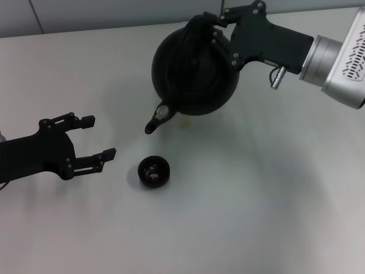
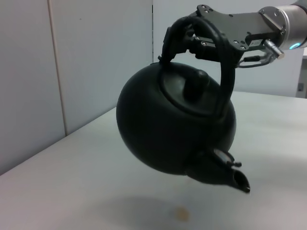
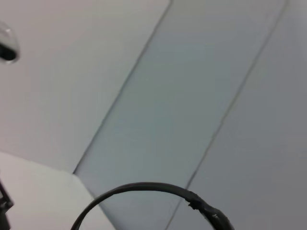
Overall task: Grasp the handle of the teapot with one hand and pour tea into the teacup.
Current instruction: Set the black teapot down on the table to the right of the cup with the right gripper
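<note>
Matte-black teapot [image 1: 194, 71], large and round, hangs clear of the white table [image 1: 256, 194], tilted so its short spout [image 1: 155, 121] points down and toward my left side. Lid with knob [image 2: 194, 84] sits on top, seen tipped in my left wrist view. Handle [image 2: 220, 72], an arched black hoop over the pot, is clamped in my right gripper [image 1: 219, 28]; the fingers are closed around the rear side of the arch, and the black gripper body and silver wrist reach in from the far right. In my right wrist view only a thin curved stretch of the handle [image 3: 158, 189] shows against grey wall panels; my own fingers are out of that frame. Teacup [image 1: 154, 171], small, black, bowl-shaped and without a handle, stands upright on the table, nearer to me than the spout tip and a little to its right, apart from the pot; something pale glints inside it, though I cannot tell what. No stream between spout and cup is visible. One small brownish spot [image 1: 184, 122] marks the table just beside the spout; the same spot [image 2: 181, 213] appears under the pot in my left wrist view. My left gripper [image 1: 100, 137] is low over the table on the left, jaws spread wide and holding nothing, its fingertips pointing toward the teacup, near it but not touching.
</note>
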You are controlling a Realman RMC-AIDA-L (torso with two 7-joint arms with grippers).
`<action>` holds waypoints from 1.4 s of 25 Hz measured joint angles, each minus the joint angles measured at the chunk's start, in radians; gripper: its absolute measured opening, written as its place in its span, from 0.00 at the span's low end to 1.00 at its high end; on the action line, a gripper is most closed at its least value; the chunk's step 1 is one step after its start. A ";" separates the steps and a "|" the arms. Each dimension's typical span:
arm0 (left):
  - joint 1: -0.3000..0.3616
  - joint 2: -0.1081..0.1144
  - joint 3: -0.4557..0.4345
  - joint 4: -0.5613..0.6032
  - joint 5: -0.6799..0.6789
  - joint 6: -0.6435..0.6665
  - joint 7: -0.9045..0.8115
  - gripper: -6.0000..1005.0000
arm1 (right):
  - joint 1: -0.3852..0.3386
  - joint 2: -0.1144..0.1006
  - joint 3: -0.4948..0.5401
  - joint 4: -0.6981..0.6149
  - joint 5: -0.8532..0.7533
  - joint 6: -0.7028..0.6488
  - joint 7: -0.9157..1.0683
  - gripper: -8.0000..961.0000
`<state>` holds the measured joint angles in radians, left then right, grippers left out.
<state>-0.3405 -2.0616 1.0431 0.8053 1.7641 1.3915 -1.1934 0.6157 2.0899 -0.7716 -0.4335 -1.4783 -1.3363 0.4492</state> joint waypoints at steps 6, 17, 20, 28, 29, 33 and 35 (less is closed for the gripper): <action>0.000 0.000 0.001 0.001 0.000 0.002 0.000 0.83 | -0.023 -0.002 0.001 0.037 0.067 -0.007 0.047 0.10; 0.005 0.000 0.010 0.003 0.000 0.025 0.008 0.83 | -0.100 -0.007 0.017 0.072 0.174 0.006 0.361 0.10; 0.008 0.000 0.011 0.004 -0.002 0.045 0.009 0.83 | -0.117 -0.007 0.017 0.071 0.174 0.040 0.427 0.10; 0.013 0.000 0.011 0.008 0.000 0.077 0.010 0.83 | -0.154 -0.008 0.017 0.085 0.175 0.151 0.506 0.10; 0.013 0.000 0.011 0.008 0.000 0.077 0.010 0.83 | -0.154 -0.008 0.017 0.085 0.175 0.151 0.506 0.10; 0.016 -0.002 0.013 0.008 0.000 0.089 0.010 0.83 | -0.154 -0.008 0.010 0.096 0.171 0.181 0.512 0.10; 0.017 -0.003 0.019 0.009 0.000 0.096 0.011 0.83 | -0.154 -0.008 0.002 0.102 0.167 0.210 0.527 0.10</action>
<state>-0.3232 -2.0642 1.0620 0.8142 1.7641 1.4872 -1.1828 0.4615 2.0815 -0.7696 -0.3318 -1.3108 -1.1263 0.9767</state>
